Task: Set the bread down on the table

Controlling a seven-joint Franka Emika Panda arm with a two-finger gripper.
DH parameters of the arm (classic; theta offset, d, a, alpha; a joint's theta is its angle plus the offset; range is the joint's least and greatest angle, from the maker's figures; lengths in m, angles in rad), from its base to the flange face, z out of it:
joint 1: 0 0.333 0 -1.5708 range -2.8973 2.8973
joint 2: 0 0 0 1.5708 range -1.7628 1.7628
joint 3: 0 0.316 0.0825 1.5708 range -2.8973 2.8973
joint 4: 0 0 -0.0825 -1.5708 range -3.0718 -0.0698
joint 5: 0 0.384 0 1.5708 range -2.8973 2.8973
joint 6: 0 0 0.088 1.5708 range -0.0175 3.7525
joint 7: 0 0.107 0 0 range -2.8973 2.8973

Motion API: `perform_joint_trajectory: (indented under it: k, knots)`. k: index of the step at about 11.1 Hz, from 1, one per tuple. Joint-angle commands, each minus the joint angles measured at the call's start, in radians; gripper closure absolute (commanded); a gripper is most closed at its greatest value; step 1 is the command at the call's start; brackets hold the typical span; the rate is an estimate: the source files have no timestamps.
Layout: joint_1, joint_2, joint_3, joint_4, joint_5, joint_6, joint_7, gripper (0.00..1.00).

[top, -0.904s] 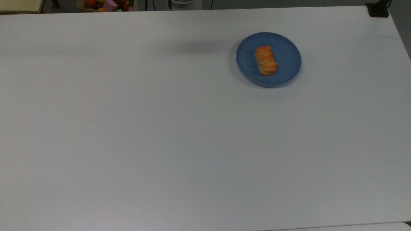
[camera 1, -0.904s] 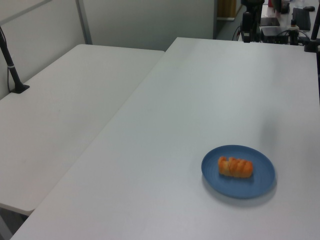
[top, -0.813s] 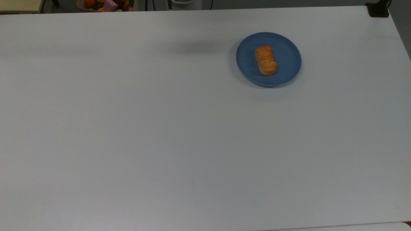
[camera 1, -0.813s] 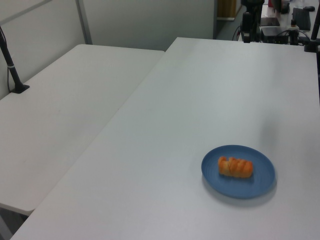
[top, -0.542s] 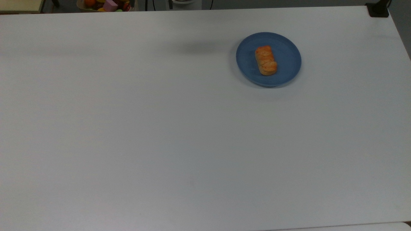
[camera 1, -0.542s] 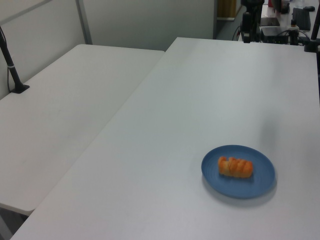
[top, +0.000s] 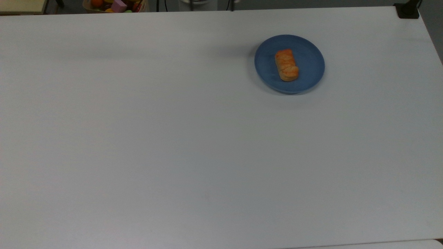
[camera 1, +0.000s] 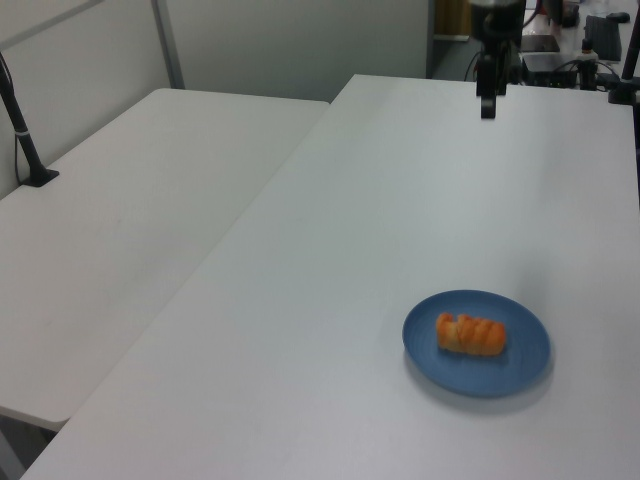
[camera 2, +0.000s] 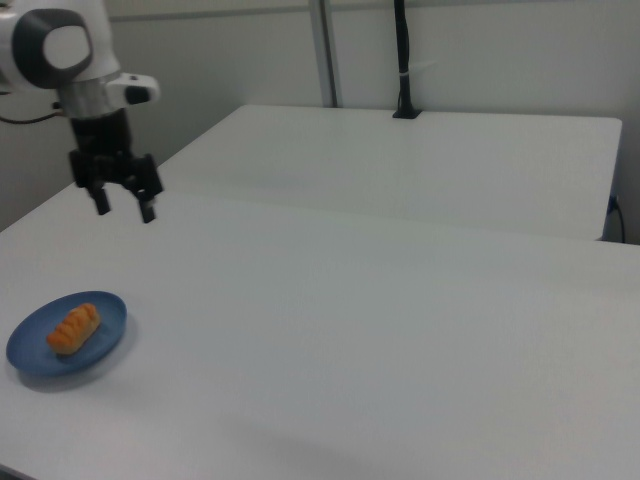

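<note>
Smooth matte white table (top: 173, 138) w/ a second white tabletop (camera 2: 430, 160) beyond. Bread (top: 286, 65), small oblong braided glazed roll, lies on round blue plate (top: 308, 52) near the top view's upper right. Gripper (camera 2: 124, 208) hangs above table, well apart from plate, fingers spread, empty. Black pole (camera 2: 402, 60) at back.
</note>
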State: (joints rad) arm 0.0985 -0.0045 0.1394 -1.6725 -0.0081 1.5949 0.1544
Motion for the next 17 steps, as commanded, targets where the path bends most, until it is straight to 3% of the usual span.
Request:
perform_joint_trajectory:
  k: [1,4,5,9,14,15,17]
  knots:
    - [0.003,-0.017,0.164,-0.123,0.013,0.13,0.158,0.0]
    - [0.006,0.001,0.273,-0.284,0.013,0.363,0.249,0.0]
    - [0.006,0.014,0.288,-0.323,0.013,0.422,0.258,0.0]
    - [0.062,0.106,0.296,-0.42,0.013,0.623,0.264,0.0]
    - [0.098,0.222,0.296,-0.415,-0.015,0.709,0.323,0.0]
    - [0.098,0.238,0.295,-0.411,-0.016,0.711,0.333,0.03]
    - [0.098,0.251,0.295,-0.409,-0.073,0.733,0.394,0.22]
